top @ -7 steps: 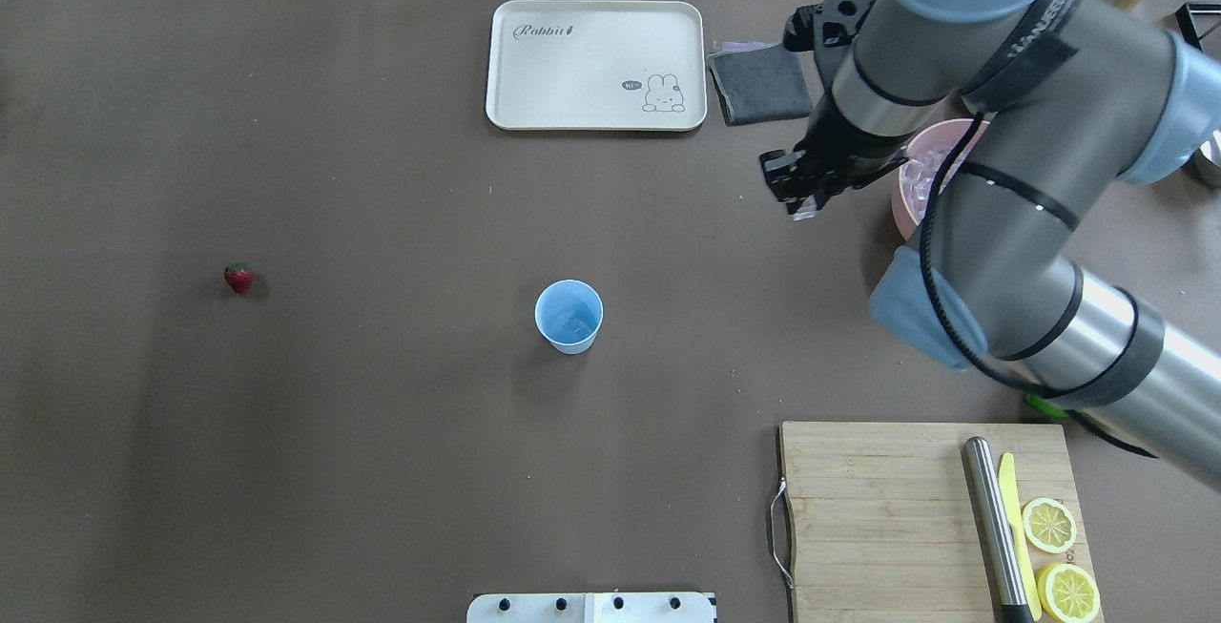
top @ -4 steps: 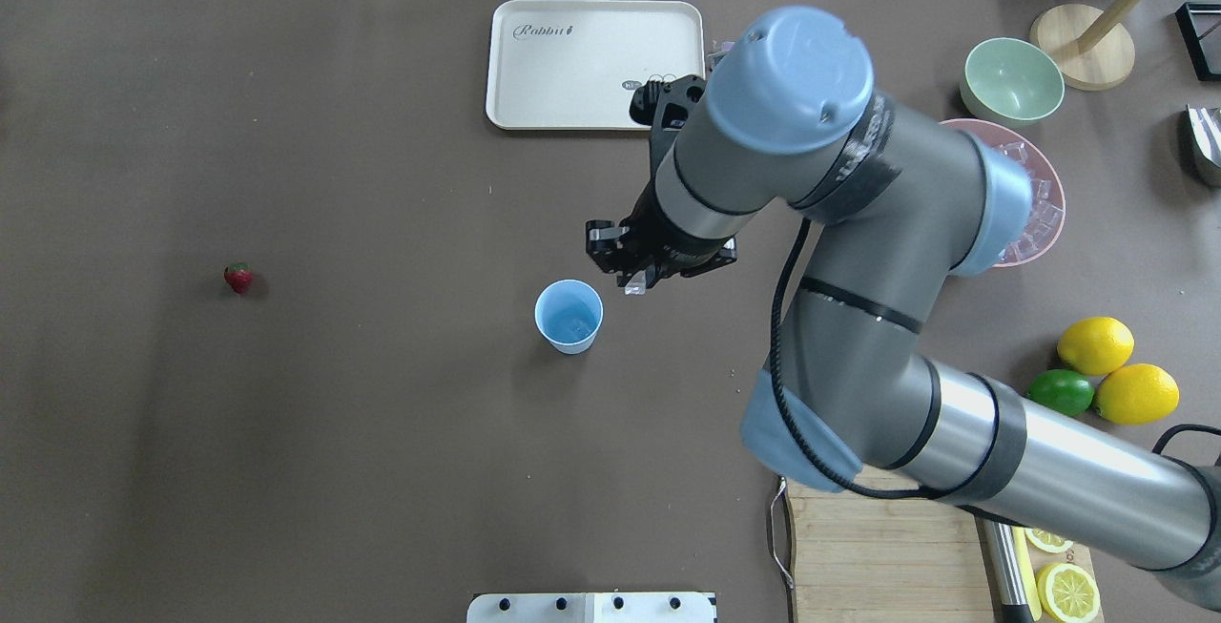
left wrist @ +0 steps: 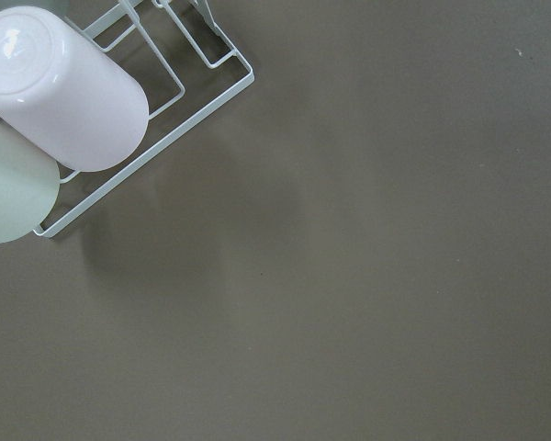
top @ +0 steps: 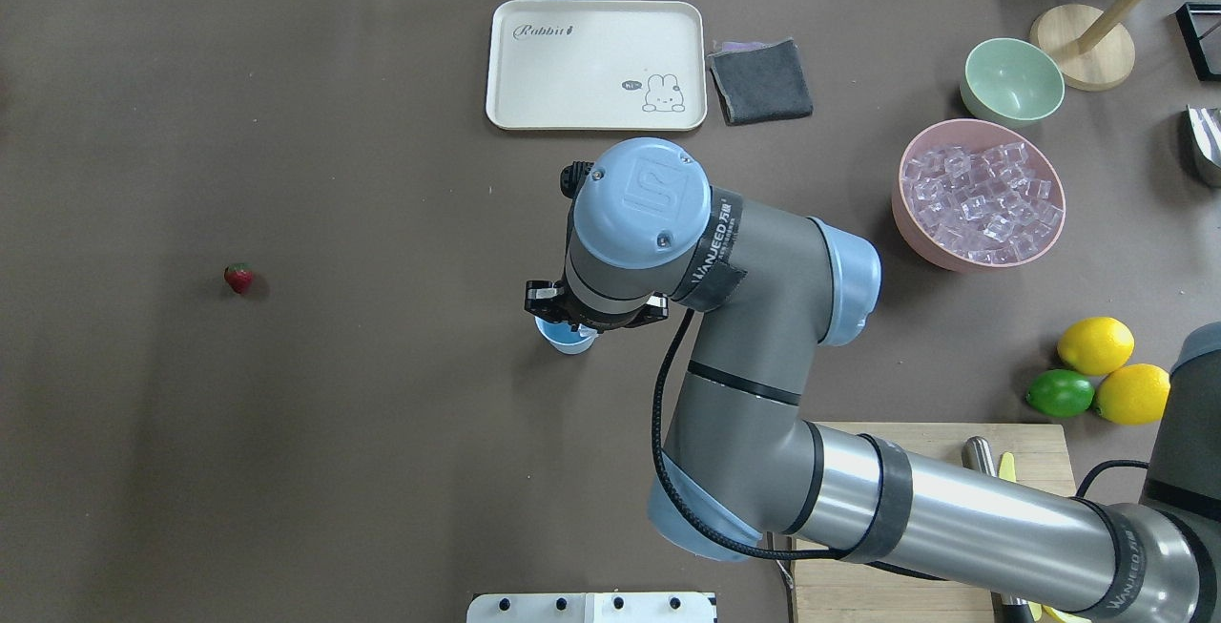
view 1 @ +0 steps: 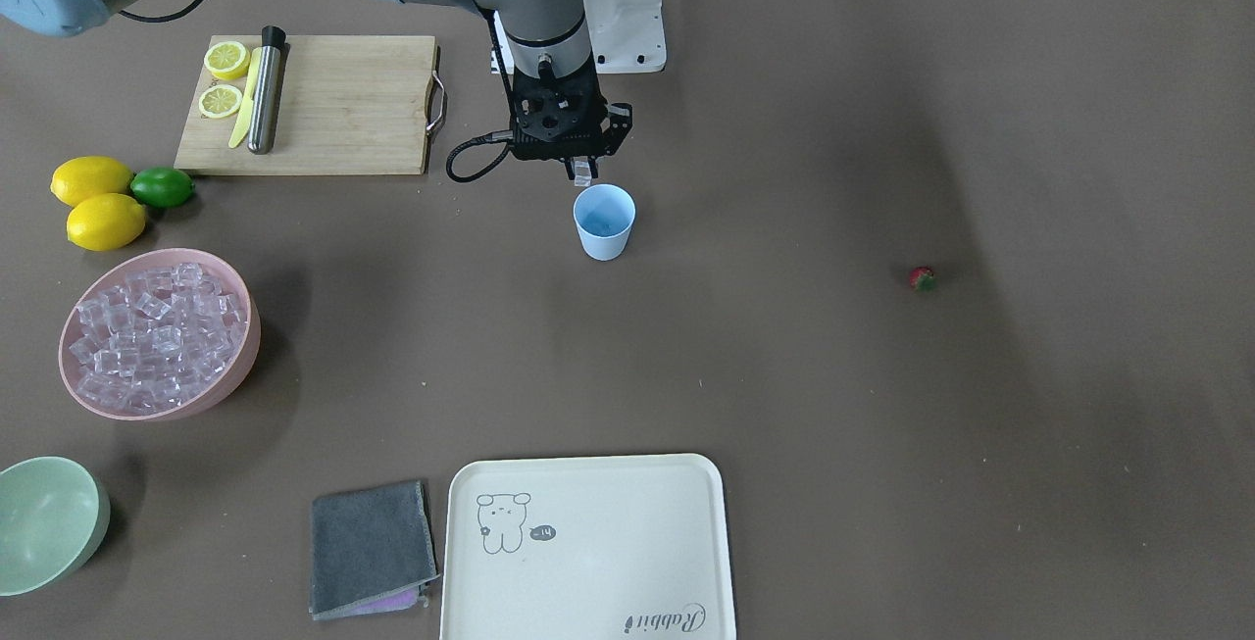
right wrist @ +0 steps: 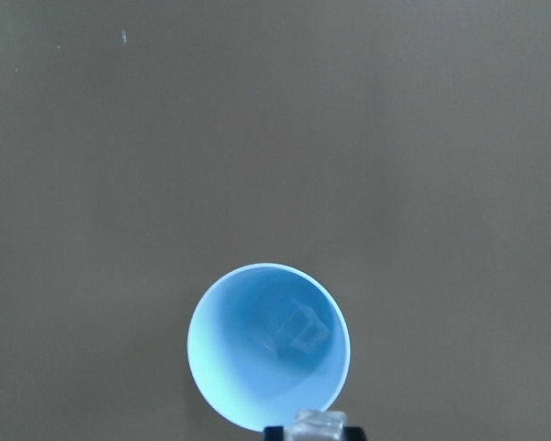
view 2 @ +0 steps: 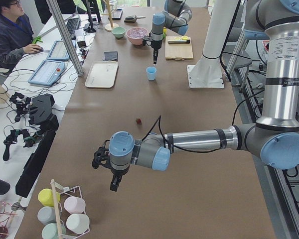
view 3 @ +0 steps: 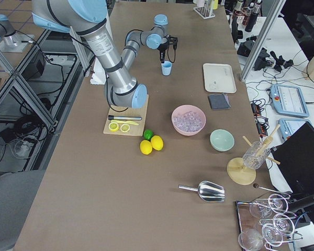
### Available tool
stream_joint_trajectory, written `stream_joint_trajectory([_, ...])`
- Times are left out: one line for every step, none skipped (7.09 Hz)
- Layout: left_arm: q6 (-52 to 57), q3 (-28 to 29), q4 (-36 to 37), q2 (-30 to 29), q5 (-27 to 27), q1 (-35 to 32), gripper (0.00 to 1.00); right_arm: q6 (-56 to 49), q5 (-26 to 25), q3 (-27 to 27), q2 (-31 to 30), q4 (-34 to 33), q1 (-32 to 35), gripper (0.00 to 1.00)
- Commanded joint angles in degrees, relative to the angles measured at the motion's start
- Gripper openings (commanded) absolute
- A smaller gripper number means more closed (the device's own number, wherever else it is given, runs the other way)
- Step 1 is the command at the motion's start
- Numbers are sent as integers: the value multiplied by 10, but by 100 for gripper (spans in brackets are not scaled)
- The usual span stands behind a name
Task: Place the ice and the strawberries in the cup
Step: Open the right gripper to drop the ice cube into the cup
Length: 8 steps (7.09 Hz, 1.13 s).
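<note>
Right pincer: clenched on a single clear ice cube, which is held just above the cup's rim on the side towards the robot's base.
Cup: light blue and upright, stood near the middle of the brown surface. In the overhead view it is mostly hidden under the right wrist, and only a sliver of its rim is seen.
Inside the cup: one clear cube is seen lying on the bottom through the right wrist camera.
Strawberry: small and red, lying on the surface well apart from the cup, on the robot's left side, with nothing touching it.
Pink bowl: heaped with clear ice cubes and placed well to the robot's right of the cup.
Left pincer: pointed down over bare surface near the table's end, well apart from the strawberry. It is seen only from the side, so whether it is released or clenched cannot be told.
Left wrist camera: a white wire rack holding a pale upturned mug is shown at the corner of the view, with the rest taken up by surface.
Cutting board: two lemon halves and a steel-handled tool are laid on it. Two whole lemons and a lime lie just beside it.
Far edge: a cream rabbit tray, a folded grey cloth just beside it, and a pale green bowl.
</note>
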Motion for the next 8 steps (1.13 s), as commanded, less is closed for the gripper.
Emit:
stream_joint_trajectory([2, 0, 0, 0, 0, -7, 98, 0, -9, -40, 15, 35, 0, 0])
stream_joint_trajectory([2, 1, 0, -1, 0, -7, 98, -1, -9, -63, 22, 55, 2, 0])
stream_joint_trajectory([1, 1, 0, -1, 0, -7, 98, 1, -9, -71, 28, 55, 3, 0])
stream_joint_trajectory([0, 3, 0, -2, 0, -7, 98, 3, -9, -71, 30, 54, 3, 5])
stream_joint_trajectory([0, 3, 1, -2, 0, -7, 98, 4, -9, -71, 30, 50, 5, 94])
stream_joint_trajectory([0, 5, 0, -2, 0, -7, 98, 6, -7, -70, 30, 48, 10, 99])
stream_joint_trajectory([0, 5, 0, -2, 0, -7, 98, 6, -7, -67, 29, 49, 14, 99])
stream_joint_trajectory([-1, 5, 0, -2, 0, -7, 98, 6, -7, -52, 29, 48, 16, 99])
